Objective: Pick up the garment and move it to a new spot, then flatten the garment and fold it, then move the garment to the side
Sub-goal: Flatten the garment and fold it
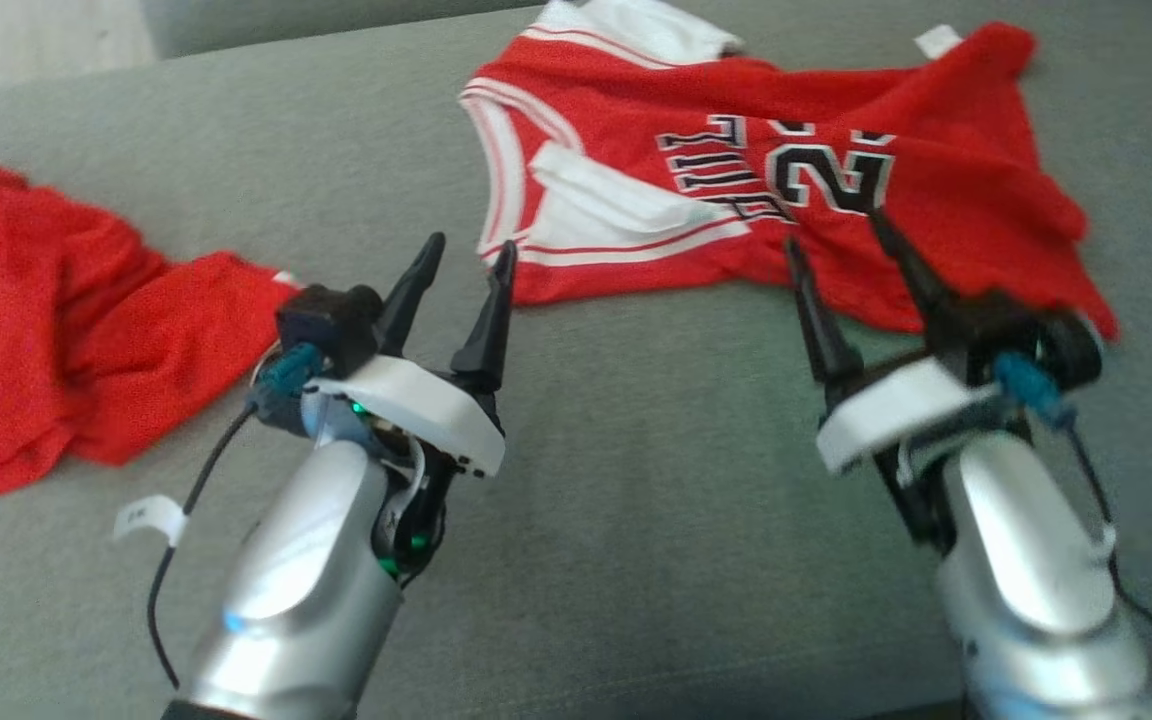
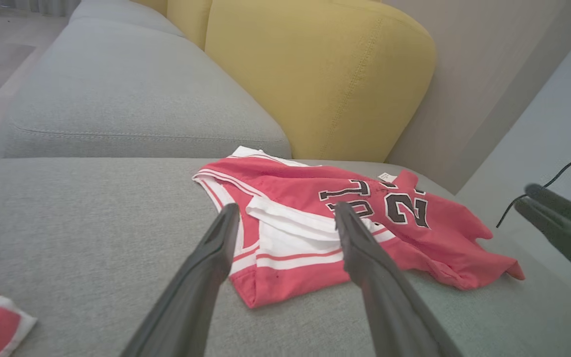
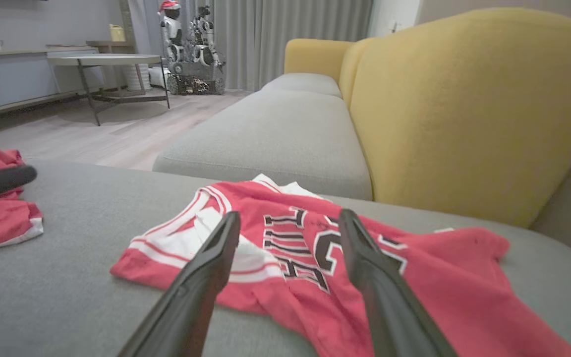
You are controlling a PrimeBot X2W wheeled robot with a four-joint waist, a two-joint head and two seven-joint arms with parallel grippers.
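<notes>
While the jersey (image 1: 936, 120) lies crumpled on the sofa (image 1: 636, 480), my left gripper (image 1: 471, 245) and right gripper (image 1: 831, 228) hover spread, empty.

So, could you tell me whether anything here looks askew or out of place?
Yes: the red jersey lies rumpled on the grey sofa seat, one white-trimmed edge folded over its front and its lettering creased. A second red garment sits bunched to the left.

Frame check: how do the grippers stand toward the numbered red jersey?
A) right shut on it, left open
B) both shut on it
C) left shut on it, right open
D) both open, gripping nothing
D: the left gripper and right gripper have their fingers spread, and the jersey lies loose on the grey cushion.
</notes>
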